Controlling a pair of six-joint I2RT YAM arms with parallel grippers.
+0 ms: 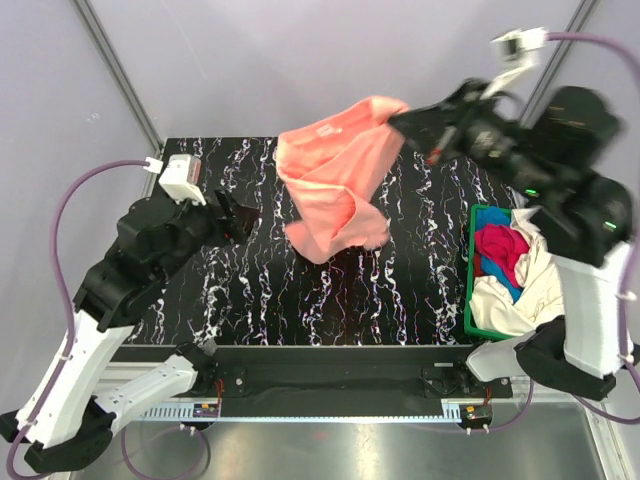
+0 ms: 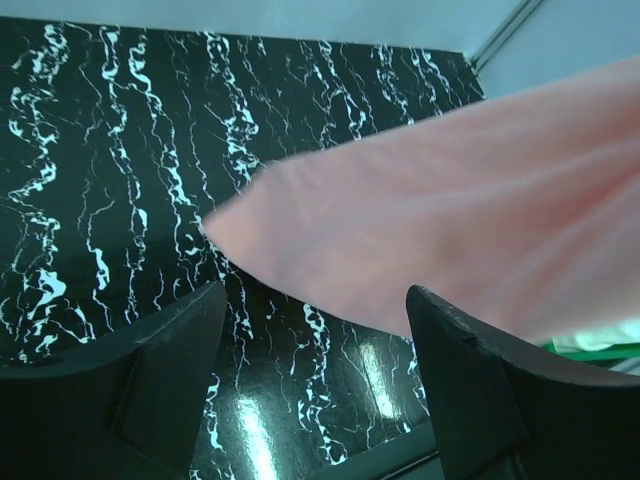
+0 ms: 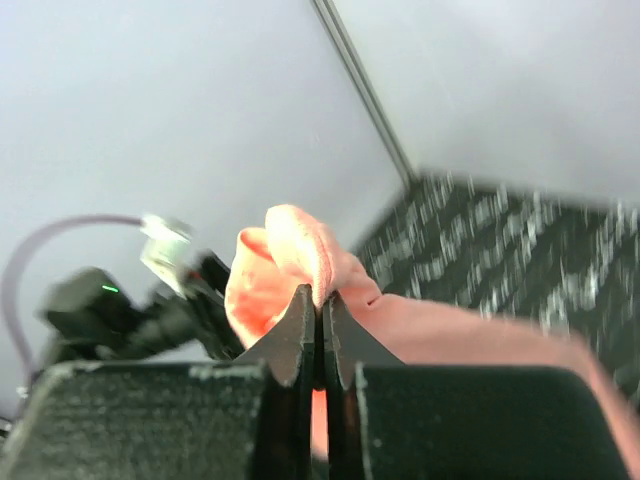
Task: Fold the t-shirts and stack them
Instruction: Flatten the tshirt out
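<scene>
A salmon-pink t-shirt (image 1: 335, 180) hangs in the air over the middle of the black marbled table (image 1: 250, 290), its lower end near the surface. My right gripper (image 1: 400, 118) is shut on its upper corner (image 3: 305, 245), high at the back right. My left gripper (image 1: 250, 215) stands open at the left, apart from the shirt, with nothing between its fingers (image 2: 180, 340). In the left wrist view the pink cloth (image 2: 430, 240) hangs blurred just beyond the jaws. More t-shirts, cream-white (image 1: 510, 300), magenta (image 1: 500, 245) and blue (image 1: 512, 285), lie heaped in the basket.
A green plastic basket (image 1: 470, 300) stands at the table's right edge, under the right arm. Grey walls with a metal strut (image 1: 120, 70) close in the back. The table's near edge carries the arm bases (image 1: 330, 380).
</scene>
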